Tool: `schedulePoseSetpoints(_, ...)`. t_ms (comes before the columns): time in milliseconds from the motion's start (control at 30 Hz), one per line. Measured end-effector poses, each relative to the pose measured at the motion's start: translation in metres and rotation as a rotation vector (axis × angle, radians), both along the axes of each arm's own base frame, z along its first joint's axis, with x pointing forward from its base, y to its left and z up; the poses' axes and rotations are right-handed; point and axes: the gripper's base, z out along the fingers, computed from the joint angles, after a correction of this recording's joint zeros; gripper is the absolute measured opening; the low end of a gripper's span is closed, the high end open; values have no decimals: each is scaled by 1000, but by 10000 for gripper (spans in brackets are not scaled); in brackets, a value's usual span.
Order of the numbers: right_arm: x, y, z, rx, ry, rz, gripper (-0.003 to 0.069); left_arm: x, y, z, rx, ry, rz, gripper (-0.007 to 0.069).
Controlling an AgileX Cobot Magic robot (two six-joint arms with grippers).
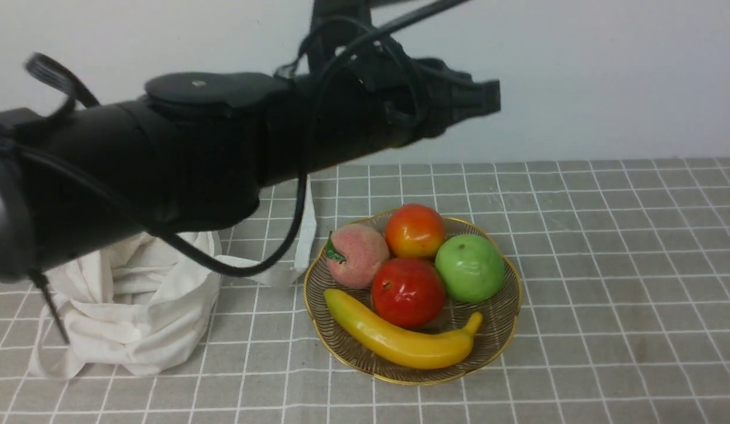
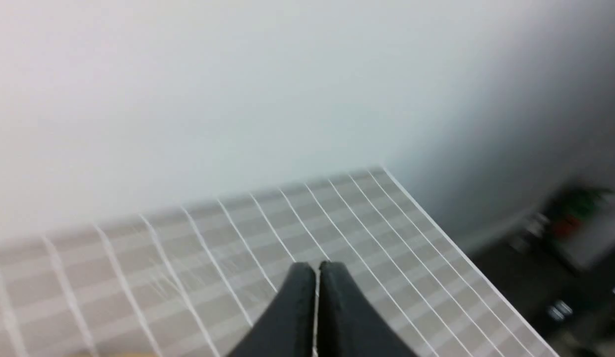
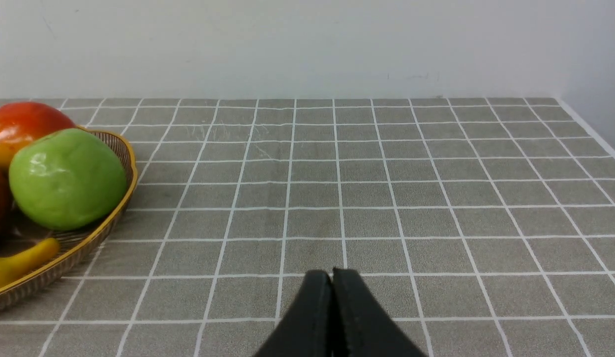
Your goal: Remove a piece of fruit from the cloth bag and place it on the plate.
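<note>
Fruit-wise, the green apple [image 1: 470, 268] already sits on the right side of the ribbed brown plate [image 1: 506, 321] at centre frame, touching both red apples, while the white cloth bag [image 1: 135, 312] slumps at lower left on the bench. It looks smooth, glossy and hard, so probably slippery; I'd pinch it across its widest middle. Left gripper [image 2: 317, 270] and right gripper [image 3: 332, 277] both have their fingers pressed together, holding nothing.
</note>
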Motion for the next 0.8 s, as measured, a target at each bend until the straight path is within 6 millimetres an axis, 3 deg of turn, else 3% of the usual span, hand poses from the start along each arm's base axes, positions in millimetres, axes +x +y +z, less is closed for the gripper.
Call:
schedulePoseSetpoints(167,0,0,0,0,0,0,-18,-19,27,42,21,-152,83,-8)
schedulePoseSetpoints(267,0,0,0,0,0,0,-18,-31,51,64,-16,-182,217,-8)
schedulePoseSetpoints(467,0,0,0,0,0,0,-18,-45,85,84,-142,-150,436,-8)
schedulePoseSetpoints(700,0,0,0,-1,0,0,-18,-97,137,125,-115,-320,525,-8)
schedulePoseSetpoints(800,0,0,0,-1,0,0,-18,-122,162,132,-105,-372,574,-8)
